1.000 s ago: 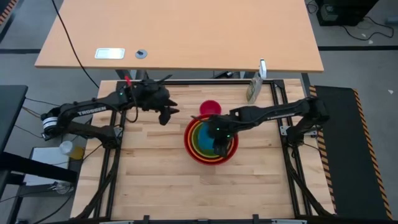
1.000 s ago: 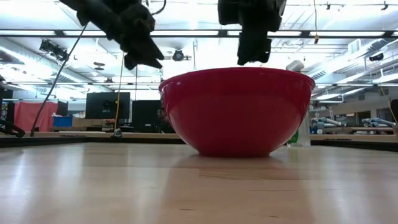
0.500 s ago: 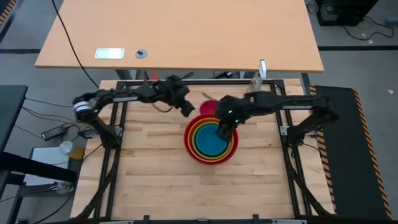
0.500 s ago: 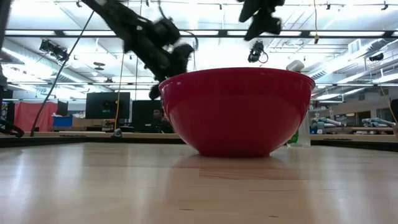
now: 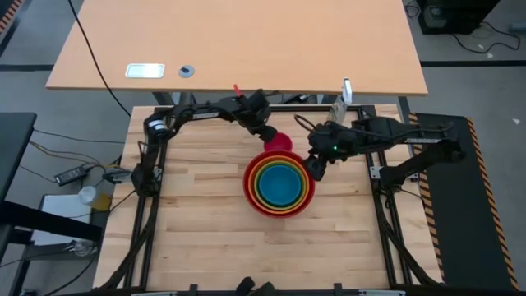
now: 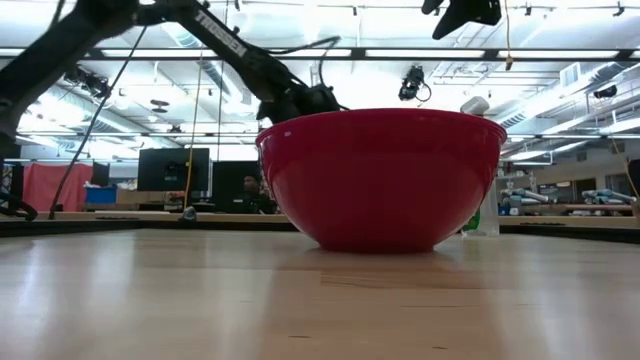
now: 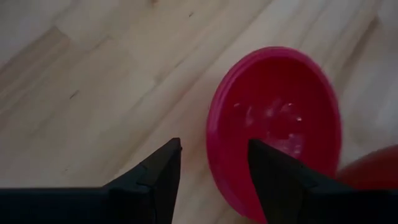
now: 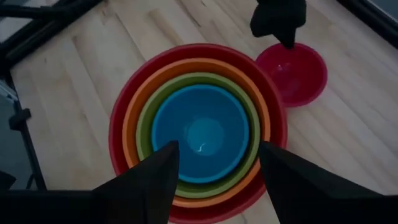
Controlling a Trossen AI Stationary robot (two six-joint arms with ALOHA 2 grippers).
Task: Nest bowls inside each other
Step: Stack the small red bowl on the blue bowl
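a wooden table seen from above, with two dark robot arms reaching in from either side. near the middle sits a stack of bowls already nested: the red bowl [image 5: 279,206] outermost, then the orange bowl [image 5: 279,196], the lime green bowl [image 5: 265,191] and the blue bowl [image 5: 280,183] innermost. the pink bowl [image 5: 279,142], the smallest, stands alone on the table [image 5: 197,230], just beside the far rim of the red bowl and not yet inside the stack.

the left gripper [image 5: 268,134] hovers directly at the pink bowl, at its edge on the side away from the right arm. its own wrist camera shows its fingers [image 7: 158,174] spread apart with nothing between them, and the near rim of the pink bowl [image 7: 273,127] lying just ahead of the gap, slightly toward one fingertip. the bowl is round, so it has no long axis to line up with; what matters is that one finger goes inside the rim and one outside.

the right gripper [image 5: 316,168] hangs above the rim of the stack on its own side, fingers spread and empty. its wrist camera looks down into the blue bowl [image 8: 200,132], with the pink bowl [image 8: 292,73] beyond.

the left arm is clearly the nearer one to the pink bowl. the likely next move is for it to lower onto that rim, close, lift, and carry the bowl a short way toward the blue one.
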